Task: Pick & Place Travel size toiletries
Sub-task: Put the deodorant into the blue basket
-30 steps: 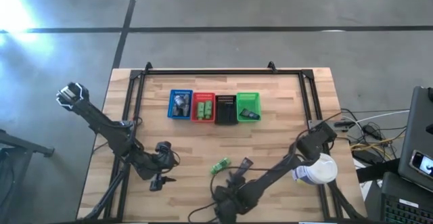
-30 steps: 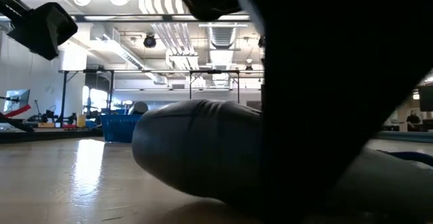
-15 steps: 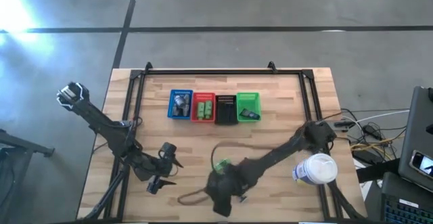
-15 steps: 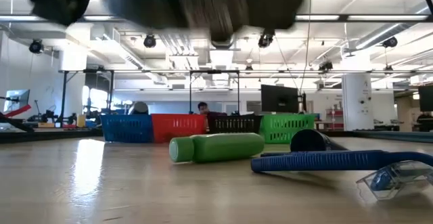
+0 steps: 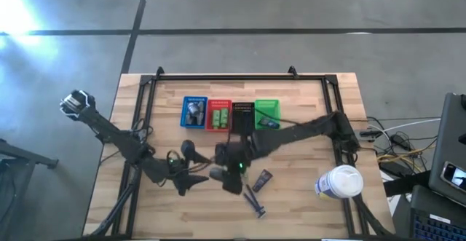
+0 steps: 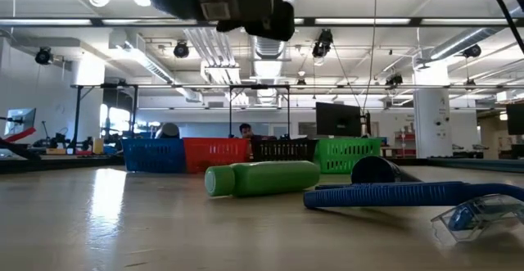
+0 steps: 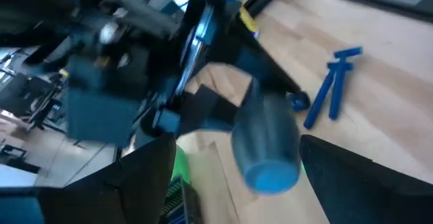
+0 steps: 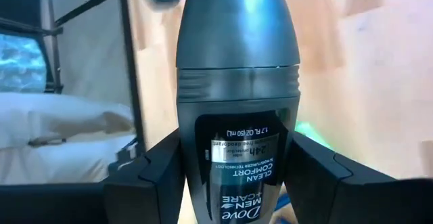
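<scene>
My right gripper (image 5: 224,170) hangs over the table's middle, just near of the baskets, shut on a grey oval mini bottle (image 8: 237,82), which also shows in the left wrist view (image 7: 267,135). My left gripper (image 5: 191,184) is open, close to the left of it. A bright green tube (image 6: 262,178) lies on its side, partly under the right gripper in the high view (image 5: 238,167). Beside it lie a black tube (image 5: 261,180) and two dark-blue razors (image 5: 253,201), also seen in the low view (image 6: 401,195). My right gripper pinches the grey bottle between its two fingers (image 8: 157,176) on the labelled half (image 8: 237,160). The bottle runs forward along the fingers, its rounded end (image 8: 233,21) pointing away from them. It is lifted clear of the table.
Four small mesh baskets stand in a row toward the far edge: blue (image 5: 194,112), red (image 5: 218,115), black (image 5: 243,117), green (image 5: 266,115), each with items inside. A large white tub (image 5: 341,183) stands near the right edge. A dark frame (image 5: 233,76) borders the table.
My right gripper has lifted the grey bottle off the table near the near edge and carried it toward the far edge and a little left, to just near of the baskets. The black tube and razors now lie uncovered. My left gripper has moved right, toward the bottle.
</scene>
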`<act>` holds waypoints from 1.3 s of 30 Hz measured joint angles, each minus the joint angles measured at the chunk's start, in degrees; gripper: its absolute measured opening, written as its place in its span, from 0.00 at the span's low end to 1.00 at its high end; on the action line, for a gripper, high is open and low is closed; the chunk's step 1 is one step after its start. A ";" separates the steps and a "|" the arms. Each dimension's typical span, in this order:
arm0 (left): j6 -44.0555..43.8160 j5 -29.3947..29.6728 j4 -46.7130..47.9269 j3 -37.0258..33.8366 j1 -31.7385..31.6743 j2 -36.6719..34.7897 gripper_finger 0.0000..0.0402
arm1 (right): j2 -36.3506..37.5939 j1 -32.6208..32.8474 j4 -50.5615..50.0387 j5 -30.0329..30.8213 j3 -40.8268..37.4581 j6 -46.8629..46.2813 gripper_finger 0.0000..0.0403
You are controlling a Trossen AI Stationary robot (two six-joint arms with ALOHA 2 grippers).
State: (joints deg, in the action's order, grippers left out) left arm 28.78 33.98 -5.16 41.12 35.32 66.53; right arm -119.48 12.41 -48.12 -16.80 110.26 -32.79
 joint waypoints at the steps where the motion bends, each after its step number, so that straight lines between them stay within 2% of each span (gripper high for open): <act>1: 0.13 -0.43 0.14 0.00 -0.63 0.20 0.79 | 0.08 -0.67 -0.57 -0.70 0.00 0.53 0.47; 4: 1.92 -2.47 -0.01 0.00 -2.26 1.13 0.79 | 0.56 -2.13 -1.80 -3.14 0.00 2.50 0.47; 10: 4.11 -2.25 -1.00 0.00 -4.57 4.78 0.79 | 2.02 -4.78 -2.44 -4.97 0.04 4.77 0.47; 16: 6.02 -3.14 -7.19 0.14 -6.39 7.01 0.79 | 2.16 -5.34 -0.98 -7.18 -0.01 5.26 0.47; 20: 7.80 -3.04 -7.20 1.41 -6.76 7.06 0.78 | 2.14 -5.34 -0.96 -7.24 -0.14 5.33 0.47; 24: 7.88 -3.31 -6.70 2.32 -6.72 7.10 0.73 | 2.12 -5.81 -0.20 -7.31 -0.15 5.35 0.47; 33: 7.83 -3.44 -5.90 1.99 -6.72 7.08 0.53 | 1.99 -6.78 1.16 -7.31 -0.02 4.89 0.47; 36: 7.75 -3.46 -5.41 1.97 -6.72 7.06 0.52 | 1.99 -6.80 1.13 -7.45 -0.02 4.87 0.47; 39: 7.70 -3.47 -5.40 1.97 -6.72 7.04 0.55 | 1.99 -6.82 1.18 -7.56 -0.02 4.76 0.47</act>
State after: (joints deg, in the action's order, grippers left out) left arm 36.48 30.51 -10.56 43.09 28.60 73.57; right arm -117.49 5.58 -46.94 -24.36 110.24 -28.03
